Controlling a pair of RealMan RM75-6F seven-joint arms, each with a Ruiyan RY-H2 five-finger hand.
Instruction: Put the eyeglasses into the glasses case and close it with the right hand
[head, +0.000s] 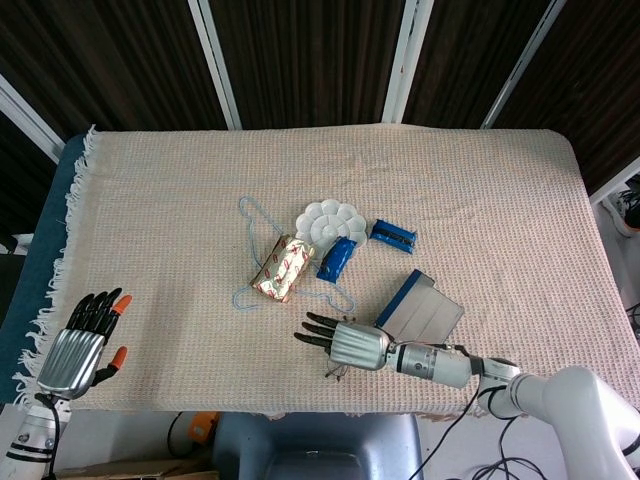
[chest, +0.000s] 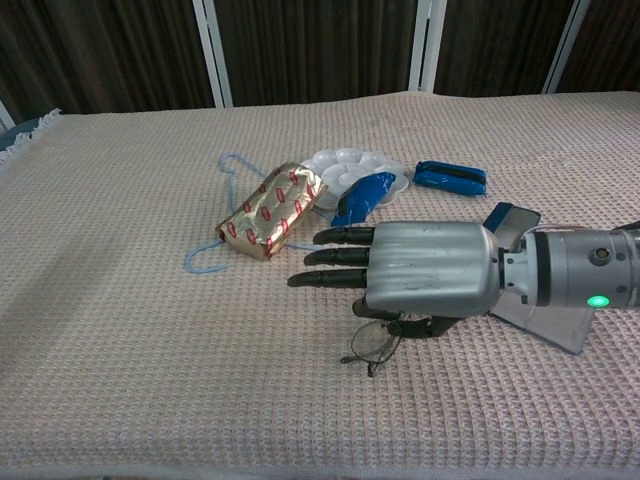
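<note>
Two hands visible: right hand (chest: 425, 283) palm-down over the eyeglasses (chest: 374, 343), fingers (chest: 335, 258) extended; grip on the eyeglasses unclear. Left hand (head: 82, 343) idle, fingers spread.

We're counting one pair of eyeglasses (chest: 374, 343), one glasses case (head: 421, 311), two blue pouches (head: 337, 258) (head: 394, 236), one gold-wrapped box (head: 281, 268), one white palette (head: 328, 219), one blue hanger (head: 252, 224), and two hands (head: 352, 343) (head: 77, 349) showing near the table's front edge.
</note>
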